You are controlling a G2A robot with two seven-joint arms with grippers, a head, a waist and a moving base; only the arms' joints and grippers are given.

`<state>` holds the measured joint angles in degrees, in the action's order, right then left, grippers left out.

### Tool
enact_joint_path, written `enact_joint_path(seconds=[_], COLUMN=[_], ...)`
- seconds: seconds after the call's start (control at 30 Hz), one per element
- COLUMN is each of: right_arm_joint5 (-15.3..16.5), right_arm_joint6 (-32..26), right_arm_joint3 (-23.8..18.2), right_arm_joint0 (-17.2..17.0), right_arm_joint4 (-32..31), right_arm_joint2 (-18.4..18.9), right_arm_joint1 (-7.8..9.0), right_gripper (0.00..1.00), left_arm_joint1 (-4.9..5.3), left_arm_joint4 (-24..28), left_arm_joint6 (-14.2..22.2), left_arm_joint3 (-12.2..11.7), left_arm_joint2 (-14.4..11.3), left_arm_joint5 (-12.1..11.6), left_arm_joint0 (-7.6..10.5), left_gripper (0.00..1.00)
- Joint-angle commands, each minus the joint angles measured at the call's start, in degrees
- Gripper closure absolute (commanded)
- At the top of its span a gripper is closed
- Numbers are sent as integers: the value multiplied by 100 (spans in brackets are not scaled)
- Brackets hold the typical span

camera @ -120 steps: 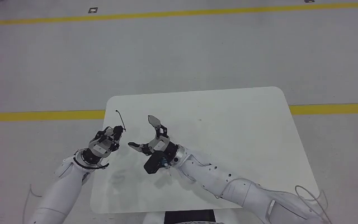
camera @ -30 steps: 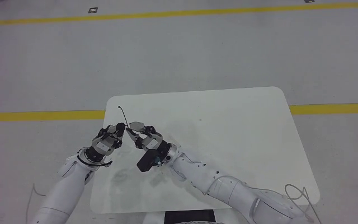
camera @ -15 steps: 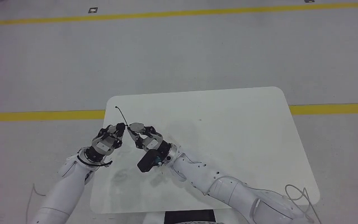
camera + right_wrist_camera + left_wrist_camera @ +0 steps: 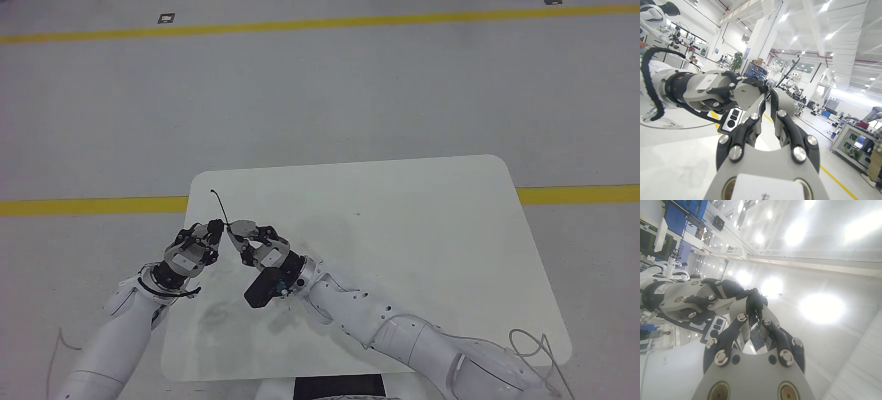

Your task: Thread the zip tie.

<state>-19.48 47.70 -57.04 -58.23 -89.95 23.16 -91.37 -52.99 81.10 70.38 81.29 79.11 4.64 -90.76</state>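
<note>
Zip tie: thin black curved strip, pinched in left hand; right hand narrow, ribbed pads flanking it.

The left arm comes in from the near left, its forearm slanting forward and inward. Its gripper points toward the other arm, jaws clamped on the zip tie. The right arm stretches in from the near right across the robot's front, bent at the elbow, with its gripper turned to face the left one so that the two sets of fingertips almost meet tip to tip. The right jaws stand drawn close with a slim gap between them, and whether they touch anything cannot be told.
</note>
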Motion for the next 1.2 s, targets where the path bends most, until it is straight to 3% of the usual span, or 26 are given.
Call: enact_joint_path(seconds=[0.0,1.17], right_arm_joint5=[0,0], right_arm_joint6=[1,-359], right_arm_joint3=[-2,159], right_arm_joint0=[-5,327], right_arm_joint4=[0,0], right_arm_joint2=[7,-381], right_arm_joint1=[-2,68], right_gripper=[100,100], left_arm_joint1=[0,0], left_arm_joint4=[0,0], left_arm_joint6=[0,0], left_arm_joint3=[0,0], left_arm_joint2=[0,0], left_arm_joint5=[0,0], left_arm_joint0=[0,0], left_gripper=[100,100])
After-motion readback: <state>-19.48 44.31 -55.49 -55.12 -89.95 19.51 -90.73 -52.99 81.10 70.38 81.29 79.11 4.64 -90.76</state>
